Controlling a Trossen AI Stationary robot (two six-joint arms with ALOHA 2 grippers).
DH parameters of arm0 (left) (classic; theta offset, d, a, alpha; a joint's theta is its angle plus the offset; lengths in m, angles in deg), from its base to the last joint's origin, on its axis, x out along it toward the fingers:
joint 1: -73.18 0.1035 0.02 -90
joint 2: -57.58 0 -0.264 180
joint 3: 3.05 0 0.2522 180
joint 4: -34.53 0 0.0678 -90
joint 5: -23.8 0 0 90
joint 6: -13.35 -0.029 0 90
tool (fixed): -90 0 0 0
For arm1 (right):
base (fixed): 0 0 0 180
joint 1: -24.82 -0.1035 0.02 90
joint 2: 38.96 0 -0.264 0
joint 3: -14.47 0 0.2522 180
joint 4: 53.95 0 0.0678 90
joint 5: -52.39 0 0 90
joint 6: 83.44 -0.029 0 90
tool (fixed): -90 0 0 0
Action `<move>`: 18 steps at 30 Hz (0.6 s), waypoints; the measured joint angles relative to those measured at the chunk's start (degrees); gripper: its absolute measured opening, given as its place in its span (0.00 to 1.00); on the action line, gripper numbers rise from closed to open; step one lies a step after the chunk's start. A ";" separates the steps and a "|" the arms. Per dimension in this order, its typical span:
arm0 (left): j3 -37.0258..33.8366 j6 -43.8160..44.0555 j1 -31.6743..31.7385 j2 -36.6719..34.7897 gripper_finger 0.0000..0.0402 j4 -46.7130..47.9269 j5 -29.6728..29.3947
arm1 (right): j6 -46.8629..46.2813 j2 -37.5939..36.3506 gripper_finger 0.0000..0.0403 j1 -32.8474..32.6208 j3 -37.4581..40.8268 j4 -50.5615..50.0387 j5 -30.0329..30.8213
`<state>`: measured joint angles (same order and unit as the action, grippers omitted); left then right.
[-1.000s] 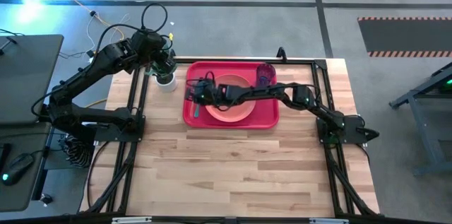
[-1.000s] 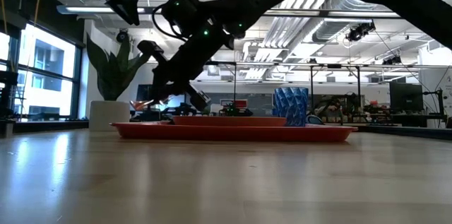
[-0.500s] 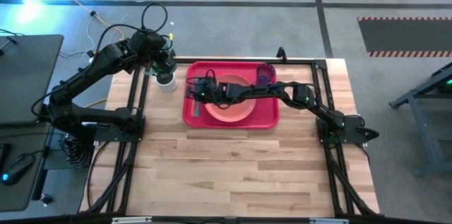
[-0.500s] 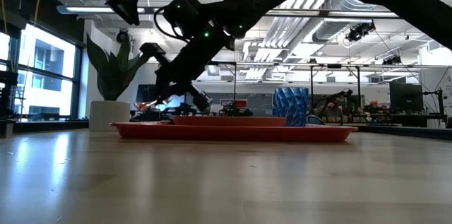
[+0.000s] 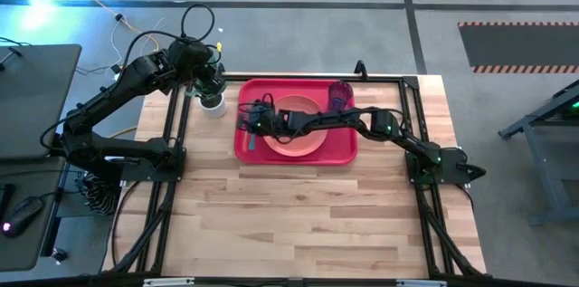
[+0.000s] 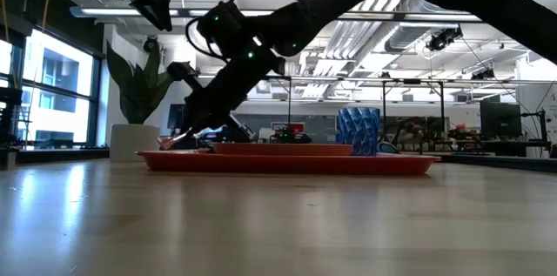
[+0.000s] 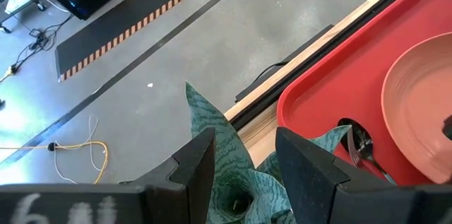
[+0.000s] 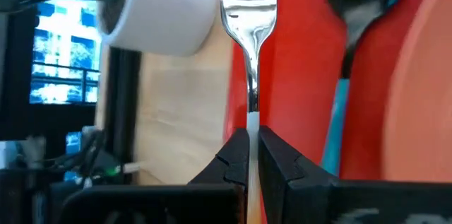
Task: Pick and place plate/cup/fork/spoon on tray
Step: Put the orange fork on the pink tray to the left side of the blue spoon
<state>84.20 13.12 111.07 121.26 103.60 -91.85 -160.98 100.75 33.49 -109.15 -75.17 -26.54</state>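
**Fork low over the tray's left edge, and the release is the risk**

While we look straight down from the high camera, the right gripper point(image 5: 248, 120) reaches across the plate point(image 5: 295, 127) to the left end of the tray point(image 5: 344, 153), and the cup point(image 5: 340, 95) stands in the tray's far right corner. The left gripper point(image 5: 210, 81) waits over the white plant pot point(image 5: 212, 103) just off the tray, its jaws spread with nothing between them.

Down at table height, we see the right arm's fingers almost at the tray's left rim, with the cup upright at the other end. How much gap remains under the fork we cannot tell.

From the left wrist, we get the plant's leaves point(image 7: 233, 160) between the open fingers and the tray corner beyond, with cutlery lying beside the plate.

At the right wrist, the jaws are pinched narrow on the fork point(image 8: 248, 12), and its tines point toward the tray's rim and the pot. The spoon point(image 8: 353, 19) lies alongside on the red.

We judge the danger to be the edge: let go here, and the fork could straddle the rim or slide out onto the wood. A push further forward could knock the pot, and a sideways drift could nudge the spoon.
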 joint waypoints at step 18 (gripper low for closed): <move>-0.02 -0.02 0.00 0.00 0.35 -0.06 0.00 | -0.46 -0.12 0.04 1.06 0.00 -0.11 -2.36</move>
<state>84.18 13.10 111.07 121.26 103.54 -91.85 -161.44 100.63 34.55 -109.15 -75.28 -28.90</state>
